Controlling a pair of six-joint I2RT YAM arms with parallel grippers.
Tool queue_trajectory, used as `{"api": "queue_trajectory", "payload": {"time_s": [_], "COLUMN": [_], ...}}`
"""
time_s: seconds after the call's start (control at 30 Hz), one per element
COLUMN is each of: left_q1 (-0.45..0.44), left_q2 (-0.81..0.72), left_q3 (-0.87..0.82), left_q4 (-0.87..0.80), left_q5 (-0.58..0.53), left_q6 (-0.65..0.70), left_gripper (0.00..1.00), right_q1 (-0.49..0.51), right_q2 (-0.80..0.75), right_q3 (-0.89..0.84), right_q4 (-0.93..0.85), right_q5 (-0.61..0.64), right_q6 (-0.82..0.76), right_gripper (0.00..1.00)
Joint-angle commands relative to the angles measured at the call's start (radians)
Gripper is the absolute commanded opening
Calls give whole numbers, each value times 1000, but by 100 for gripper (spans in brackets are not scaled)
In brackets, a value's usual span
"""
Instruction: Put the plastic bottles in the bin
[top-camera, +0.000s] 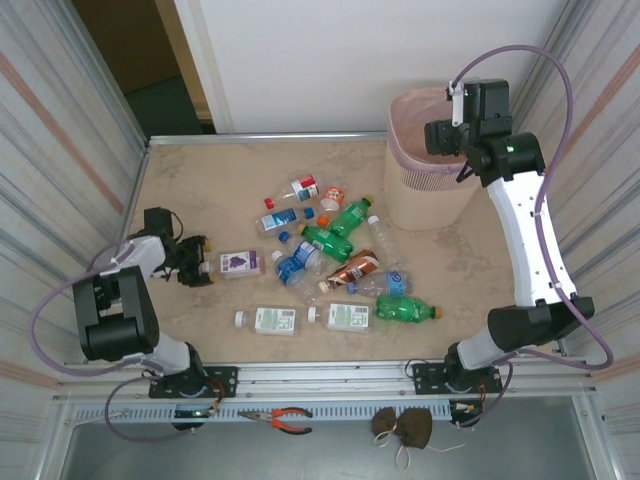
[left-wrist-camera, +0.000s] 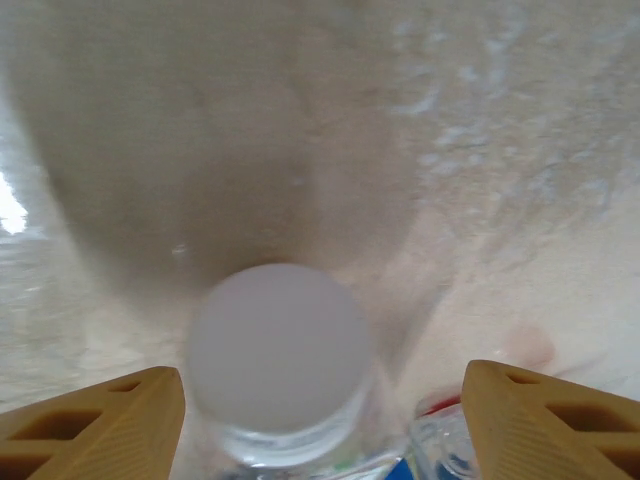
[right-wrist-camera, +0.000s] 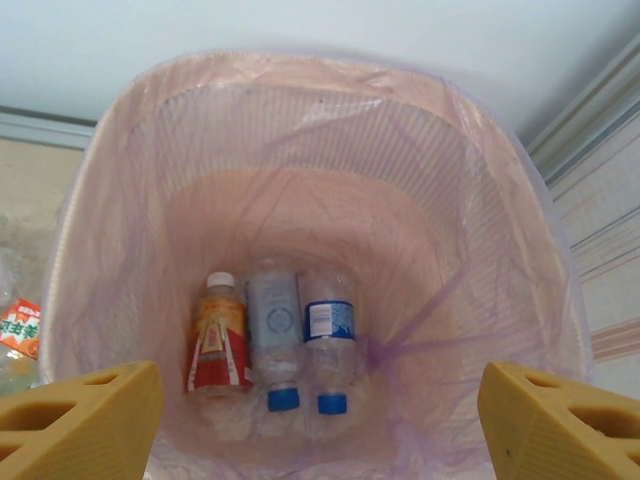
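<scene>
Several plastic bottles (top-camera: 330, 265) lie scattered mid-table, clear, green and white. My left gripper (top-camera: 197, 262) sits low at the left, by a purple-labelled bottle (top-camera: 240, 263). In the left wrist view, that gripper (left-wrist-camera: 325, 405) is open around a clear bottle's white cap (left-wrist-camera: 278, 345). The cap lies close to the left finger (left-wrist-camera: 110, 425) and well apart from the right one. My right gripper (top-camera: 447, 137) hovers open over the bin (top-camera: 430, 195). Its wrist view looks down into the pink-lined bin (right-wrist-camera: 480, 200), where three bottles (right-wrist-camera: 273, 330) lie on the bottom. Nothing is between the right gripper's (right-wrist-camera: 320, 430) fingers.
A second clear bottle (left-wrist-camera: 445, 445) with red and blue marks lies well beyond my left gripper. Corrugated walls close in both sides of the table. Red-handled pliers (top-camera: 290, 420) and a brown pouch (top-camera: 403, 425) lie on the front ledge below the arm bases.
</scene>
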Motion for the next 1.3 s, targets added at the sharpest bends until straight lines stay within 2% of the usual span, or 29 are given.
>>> {"api": "queue_trajectory", "payload": {"time_s": [0.0, 0.37, 0.73, 1.0, 1.13, 1.27], "left_q1": [7, 2, 2, 3, 6, 7], "left_q2": [39, 134, 111, -24, -148, -281], "left_q3": [64, 95, 72, 71, 64, 59], "left_q4": [-51, -52, -42, -70, -12, 129], "left_q5": [3, -16, -28, -45, -28, 41], "left_q6": [53, 84, 87, 173, 255, 363], "left_gripper": [73, 65, 44, 39, 37, 37], "right_q1": [10, 17, 23, 54, 58, 59], "right_q2": [-54, -91, -114, -162, -192, -229], "right_q3": [-13, -60, -73, -69, -81, -110], "right_q4": [-5, 8, 17, 16, 27, 58], "right_q5": [25, 38, 40, 6, -86, -227], "right_q6": [-18, -12, -3, 29, 75, 126], "right_gripper": [81, 81, 81, 81, 81, 81]}}
